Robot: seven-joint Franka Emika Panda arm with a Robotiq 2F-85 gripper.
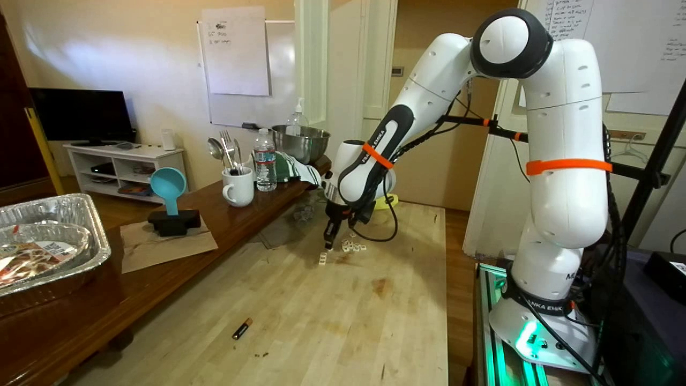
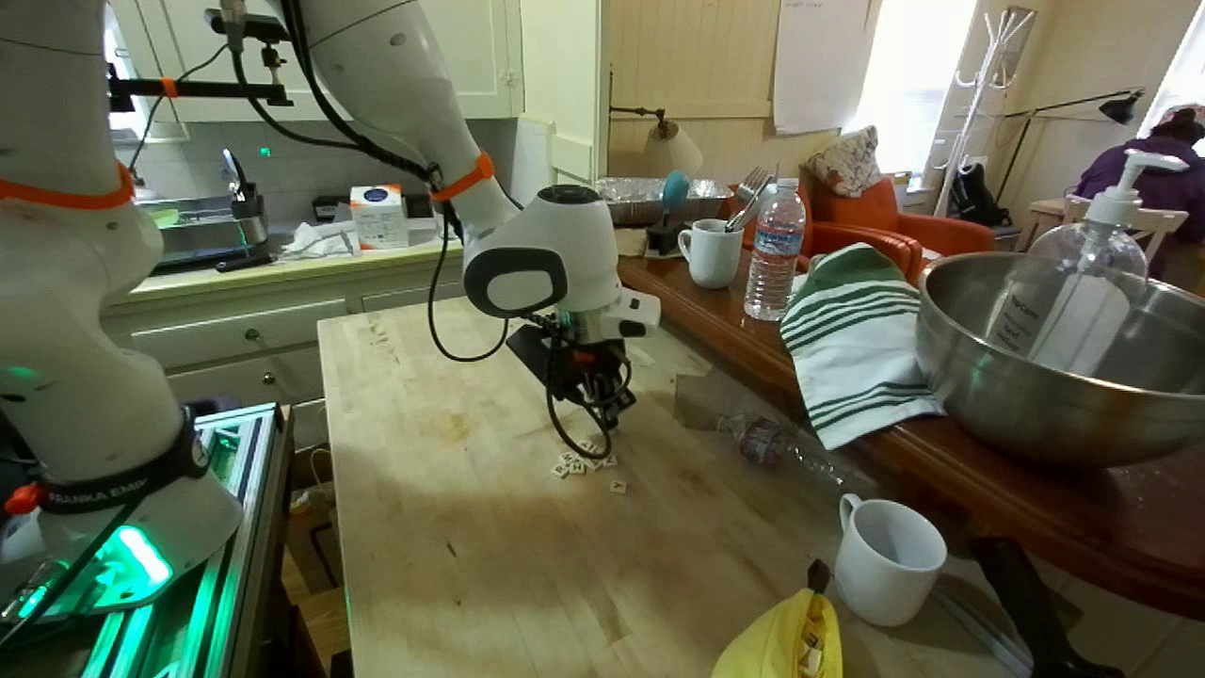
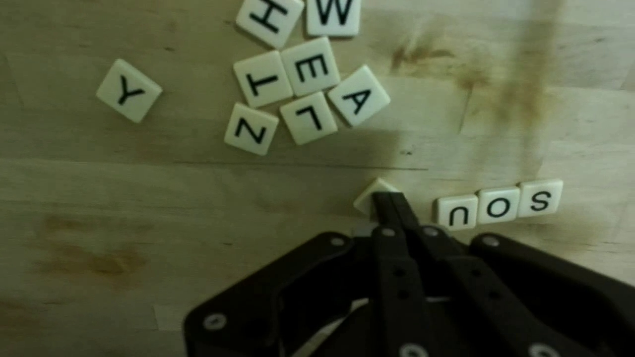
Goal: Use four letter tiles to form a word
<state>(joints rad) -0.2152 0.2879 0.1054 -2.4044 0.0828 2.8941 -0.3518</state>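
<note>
In the wrist view, the cream tiles S (image 3: 540, 198), O (image 3: 498, 205) and U (image 3: 456, 212) lie side by side in a row. A separate tile (image 3: 366, 201) sits left of the U, turned at an angle, its letter hidden by my fingers. My gripper (image 3: 389, 195) is shut, its fingertips together over this tile with nothing visible between them. I cannot tell whether they press on it. Loose tiles include L (image 3: 308, 119), A (image 3: 359, 95), Z (image 3: 251, 129) and Y (image 3: 129, 91). In an exterior view, the gripper (image 1: 329, 245) points down beside the row (image 1: 322, 258).
A battery (image 1: 242, 328) lies on the wooden table (image 1: 343, 321). A raised brown counter (image 1: 214, 225) runs alongside with a mug (image 1: 238, 186) and a bottle (image 1: 265, 161). A yellow banana-shaped pouch (image 2: 777, 640) and a white mug (image 2: 890, 565) stand on the table.
</note>
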